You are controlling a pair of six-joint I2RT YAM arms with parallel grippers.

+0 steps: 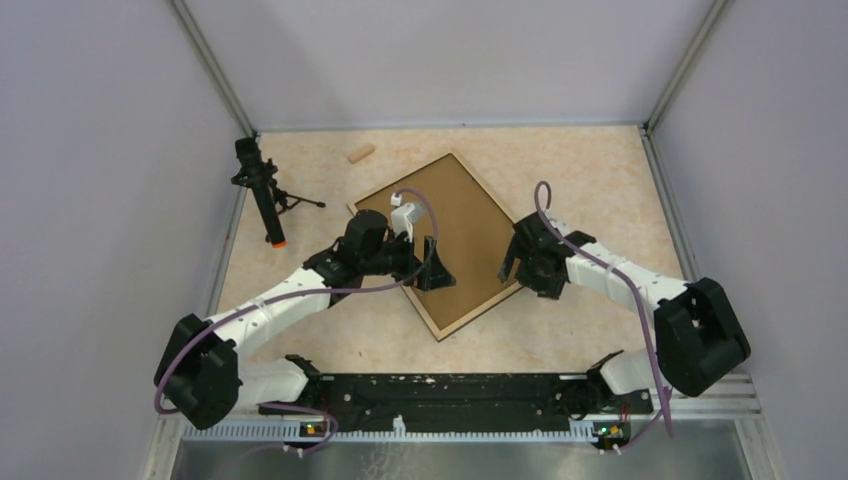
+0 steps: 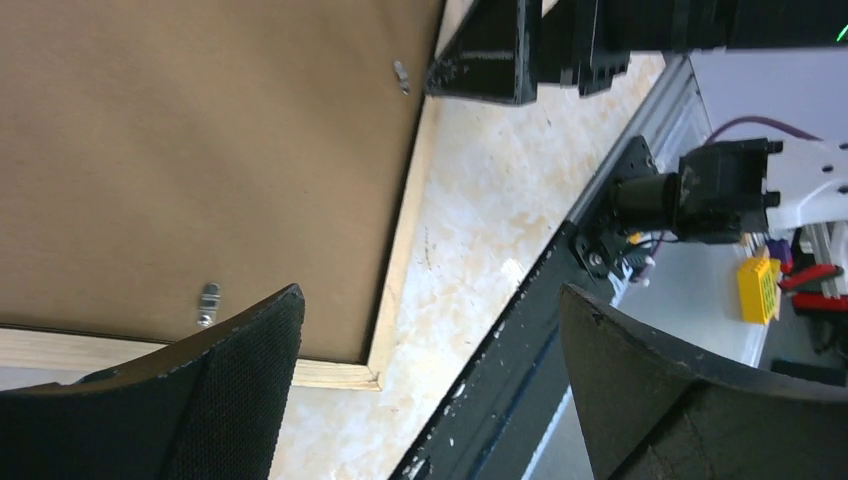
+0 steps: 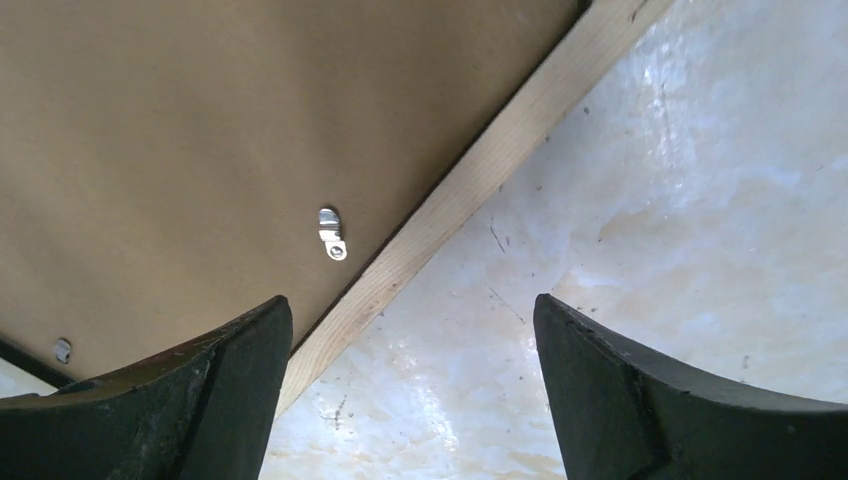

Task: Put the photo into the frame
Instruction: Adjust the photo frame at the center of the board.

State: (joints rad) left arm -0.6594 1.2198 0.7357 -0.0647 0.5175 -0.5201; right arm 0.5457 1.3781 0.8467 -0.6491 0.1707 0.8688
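Spread wide, the left gripper (image 1: 434, 268) hangs over the near-left part of the frame (image 1: 402, 179) with nothing between its fingers (image 2: 250, 390). The frame lies flat on the table (image 1: 590, 180), turned like a diamond. Its thin pale-wood rails run around a plain brown backing board (image 1: 465, 215) that fills it and faces up. Small metal clips (image 2: 208, 303) sit on the board just inside the rails.

In the left wrist view, one finger stands before the board and rail close to the frame's near corner. The other stands before the black base bar beyond the frame. I cannot tell whether either finger touches the wood.

Across the frame, the right gripper (image 1: 510, 268) is over the lower right rail (image 3: 480, 170), its fingers (image 3: 200, 400) also set far apart and holding nothing. In its wrist view the rail runs diagonally between them, with one finger on the board side near a clip and the other over bare table. Whether they touch cannot be made out.
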